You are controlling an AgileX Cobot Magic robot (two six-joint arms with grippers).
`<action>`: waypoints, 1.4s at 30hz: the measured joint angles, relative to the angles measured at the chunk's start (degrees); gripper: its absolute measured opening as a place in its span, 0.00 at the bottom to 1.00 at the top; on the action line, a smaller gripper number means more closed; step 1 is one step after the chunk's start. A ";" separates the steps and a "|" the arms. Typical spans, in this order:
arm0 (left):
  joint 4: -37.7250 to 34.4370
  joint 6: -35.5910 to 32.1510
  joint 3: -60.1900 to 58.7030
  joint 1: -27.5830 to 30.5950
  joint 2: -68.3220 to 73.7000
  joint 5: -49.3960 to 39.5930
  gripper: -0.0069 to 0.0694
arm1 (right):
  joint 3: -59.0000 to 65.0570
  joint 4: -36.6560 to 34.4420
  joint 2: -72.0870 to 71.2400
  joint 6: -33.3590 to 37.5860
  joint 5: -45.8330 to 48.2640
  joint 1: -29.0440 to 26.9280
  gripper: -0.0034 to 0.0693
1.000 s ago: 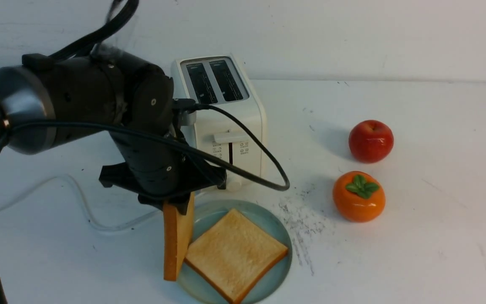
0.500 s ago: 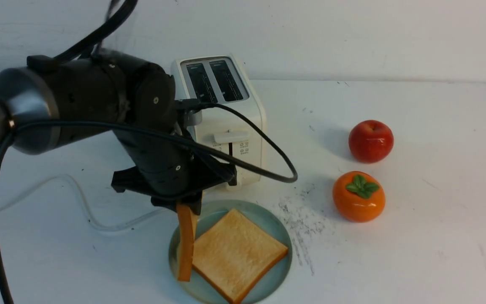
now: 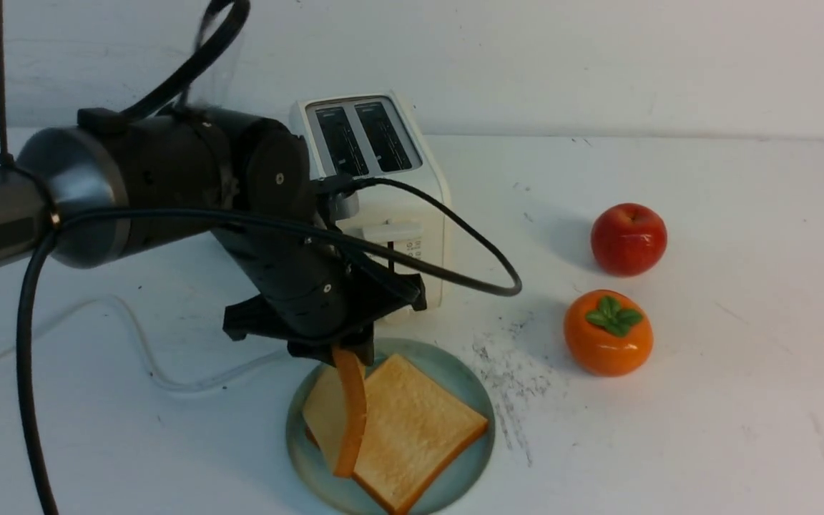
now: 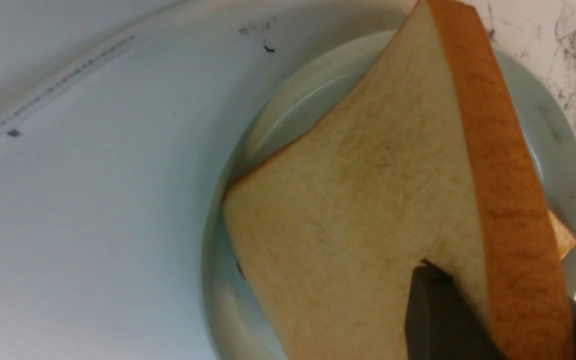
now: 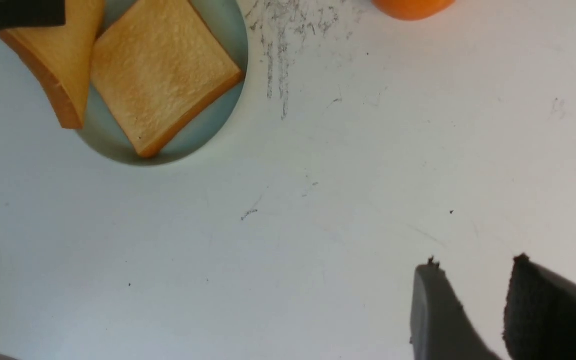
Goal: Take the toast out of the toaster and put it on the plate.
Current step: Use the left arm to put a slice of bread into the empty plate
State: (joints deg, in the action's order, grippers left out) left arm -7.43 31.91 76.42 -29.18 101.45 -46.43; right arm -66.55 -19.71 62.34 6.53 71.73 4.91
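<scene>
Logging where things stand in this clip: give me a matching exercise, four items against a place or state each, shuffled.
1 toaster
2 flat toast
3 hanging toast
4 apple

a held in the left hand
b both slots empty
c beyond the orange fruit
d lying on the plate

Pairs: 1-b, 2-d, 3-a, 4-c.

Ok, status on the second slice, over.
Left tool shut on second slice, hanging tilted over plate. Right tool open, empty. First slice flat on plate; toaster empty. Nothing in the way.
</scene>
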 joint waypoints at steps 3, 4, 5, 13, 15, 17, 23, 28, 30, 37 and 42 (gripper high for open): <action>-0.95 0.04 0.11 -0.14 1.61 1.29 0.37 | 0.00 0.00 0.00 0.00 0.00 0.00 0.35; -1.23 0.04 0.11 -0.18 2.08 1.62 0.40 | 0.00 0.00 0.00 0.00 0.00 0.00 0.35; -1.38 0.06 0.11 -0.18 2.36 1.83 0.42 | 0.00 0.00 0.00 0.00 0.00 0.00 0.35; -0.76 0.12 0.06 -0.18 3.38 1.49 0.50 | 0.00 -0.02 0.00 0.00 0.00 0.00 0.36; -0.72 0.12 0.06 -0.18 3.38 1.49 0.50 | 0.00 -0.02 0.00 0.00 0.00 0.00 0.36; -0.65 0.12 0.06 -0.18 3.38 1.47 0.50 | 0.00 -0.02 0.00 0.00 0.00 0.00 0.36; -0.57 0.12 0.06 -0.18 3.38 1.41 0.51 | 0.00 -0.02 0.00 0.00 0.00 0.00 0.37; -0.57 0.17 0.06 -0.18 3.38 1.93 0.55 | 0.00 -0.02 0.00 0.00 0.00 0.00 0.37; -0.57 0.17 0.06 -0.18 3.38 2.18 0.58 | 0.00 -0.02 0.00 0.00 0.00 0.00 0.37; -0.57 0.17 0.06 -0.18 3.38 2.29 0.65 | 0.00 -0.02 0.00 0.00 0.00 0.00 0.38; -1.36 0.17 0.01 -0.18 3.73 2.52 0.69 | 0.00 -0.02 0.00 0.00 0.00 0.00 0.38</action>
State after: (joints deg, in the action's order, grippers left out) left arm -8.79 32.08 76.43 -29.36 105.19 -43.90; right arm -66.55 -19.73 62.34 6.53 71.73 4.91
